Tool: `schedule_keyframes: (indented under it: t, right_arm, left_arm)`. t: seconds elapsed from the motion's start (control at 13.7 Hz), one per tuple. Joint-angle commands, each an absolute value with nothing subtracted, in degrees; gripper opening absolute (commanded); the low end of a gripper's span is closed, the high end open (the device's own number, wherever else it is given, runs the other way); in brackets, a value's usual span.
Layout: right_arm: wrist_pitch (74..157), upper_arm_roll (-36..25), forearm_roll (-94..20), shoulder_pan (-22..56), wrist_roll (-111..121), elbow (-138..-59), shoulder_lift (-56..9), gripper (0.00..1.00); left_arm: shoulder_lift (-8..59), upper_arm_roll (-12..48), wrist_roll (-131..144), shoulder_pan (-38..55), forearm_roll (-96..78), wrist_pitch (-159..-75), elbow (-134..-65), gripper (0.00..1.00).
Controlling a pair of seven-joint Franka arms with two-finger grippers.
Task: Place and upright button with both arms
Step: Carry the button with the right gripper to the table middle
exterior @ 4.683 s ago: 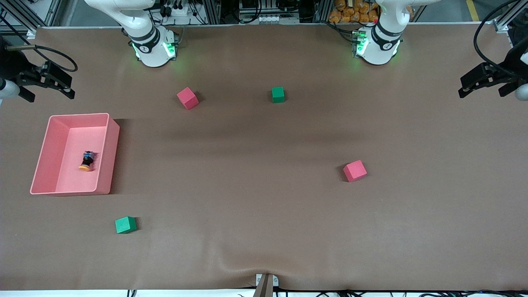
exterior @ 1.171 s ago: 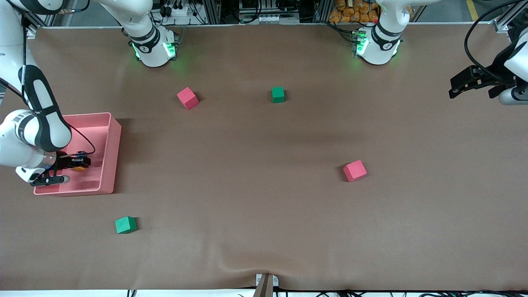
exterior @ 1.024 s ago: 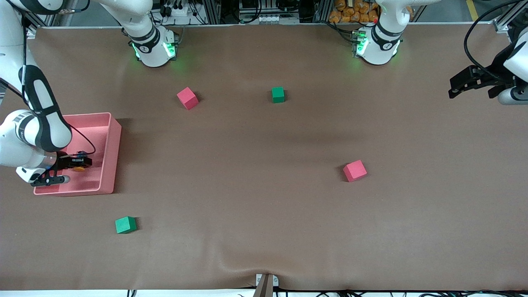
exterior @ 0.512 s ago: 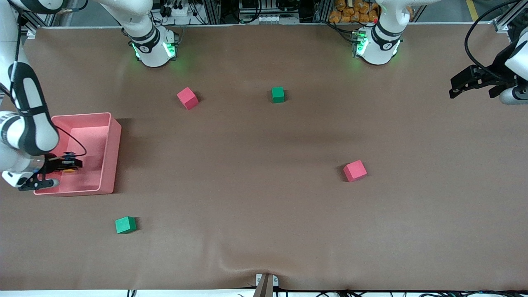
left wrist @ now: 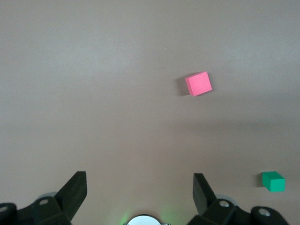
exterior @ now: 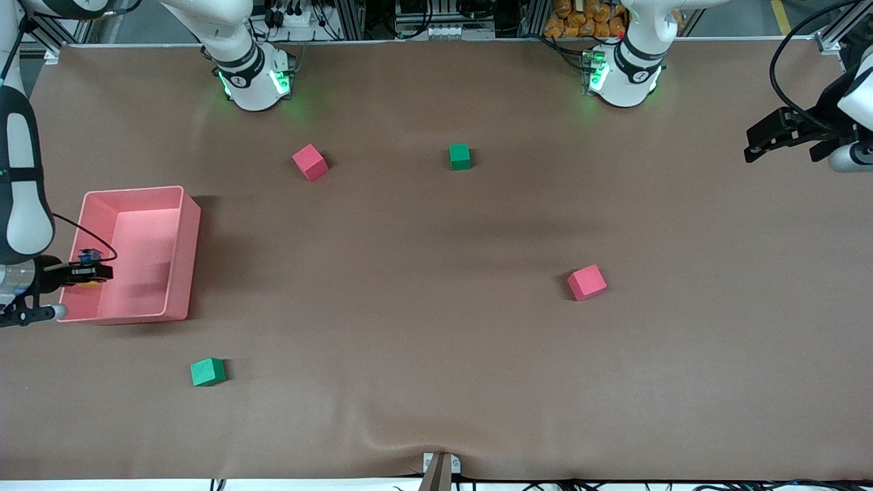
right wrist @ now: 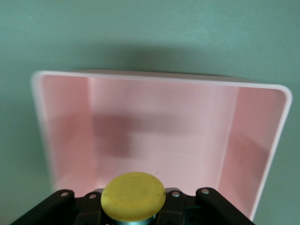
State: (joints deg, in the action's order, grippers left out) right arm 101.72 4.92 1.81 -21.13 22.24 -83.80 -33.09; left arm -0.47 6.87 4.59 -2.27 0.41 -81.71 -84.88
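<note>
A high front view looks down on a brown table with two white robot arms based along its top edge.

At the right arm's end of the table, the right gripper hangs over the outer wall of a pink rectangular bin. Its fingers are clamped on the button, which is lifted above the bin floor. In the right wrist view the button's round yellow-orange cap sits between the black fingers, with the bin's pale pink interior spread out below it.

A green cube sits near the bin, closer to the table's front edge. A pink cube lies toward the edge where the bases stand, close to the right arm's green-lit base. A second green cube rests near the middle of that same edge. Another pink cube sits well out on the table, toward the left arm's end. The left arm's green-lit base stands at the top edge.

The left gripper waits in the air over the left arm's end of the table. Its fingers are spread wide and hold nothing. The left wrist view shows the pink cube and a green cube on the table below it.
</note>
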Motion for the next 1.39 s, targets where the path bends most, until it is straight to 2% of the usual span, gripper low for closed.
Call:
schedule_keyframes:
  t: [0.0, 0.44, 0.8, 1.32]
  right_arm:
    - [94.94, 4.83, 1.14, -14.35, 12.17, -78.94, -31.64, 0.0]
    - [94.74, 12.21, -3.17, -3.55, -9.63, -75.77, -32.34, 0.0]
    - [107.28, 12.13, -2.99, 13.06, -25.82, -72.6, -38.22, 0.0]
    - [125.14, 11.69, -2.55, 28.46, -35.42, -70.94, -50.78, 0.0]
  left_arm:
    - [-0.53, 7.12, 5.19, -2.46, 0.35, -81.12, -84.64, 1.0]
    - [0.88, 7.12, 5.1, -2.37, 0.44, -81.91, -84.64, 1.0]
    - [1.67, 7.12, 5.1, -2.29, 0.44, -82.53, -84.64, 1.0]
    - [2.72, 7.12, 4.57, -2.29, 0.44, -82.44, -85.87, 1.0]
